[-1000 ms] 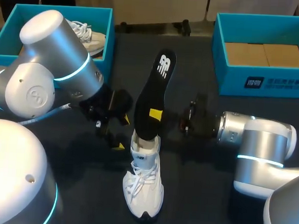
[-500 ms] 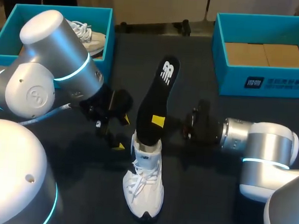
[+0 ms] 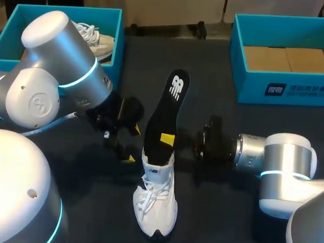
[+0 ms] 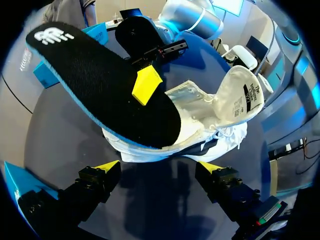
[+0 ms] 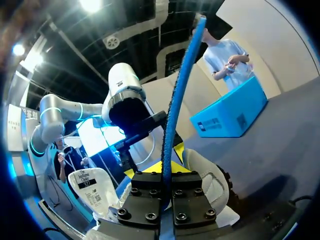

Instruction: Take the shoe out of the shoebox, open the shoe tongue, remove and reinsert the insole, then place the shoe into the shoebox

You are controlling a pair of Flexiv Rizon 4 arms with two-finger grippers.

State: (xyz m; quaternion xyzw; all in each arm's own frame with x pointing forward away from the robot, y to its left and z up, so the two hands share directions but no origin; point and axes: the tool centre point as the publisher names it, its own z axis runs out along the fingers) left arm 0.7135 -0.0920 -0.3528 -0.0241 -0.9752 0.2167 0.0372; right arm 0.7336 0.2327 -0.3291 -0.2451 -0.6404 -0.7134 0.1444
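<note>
Centre of the table (image 3: 199, 228) was taken by the white shoe (image 3: 155, 206), which rested on its sole with the toe toward the robot and the laces (image 3: 153, 193) loose. Its tongue (image 4: 241, 97) was pulled forward over the laces, leaving the mouth wide open. The black insole (image 3: 165, 108) with a blue edge stood nearly upright out of the heel opening. Its lower end was inside the shoe and its upper end leaned away toward the far side of the table.

The right tool (image 3: 165, 138) came in from the right side and was closed on the insole low down, just above the shoe's collar. One yellow tip pressed flat on the black face. In the right wrist view the insole's thin blue edge rose straight from between the two closed fingers (image 5: 145, 197).

The left tool (image 3: 132, 144) sat just beside the shoe's heel on the left, fingers spread apart and holding nothing. In the left wrist view its two yellow tips flanked the heel without touching it.

At the far left corner was the left shoebox (image 3: 118, 39), teal, with a second shoe (image 3: 95, 37) lying inside. At the far right was the right shoebox (image 3: 285, 90), also teal, containing only brown cardboard (image 3: 287, 58). Both boxes were well apart from the shoe on the table.
</note>
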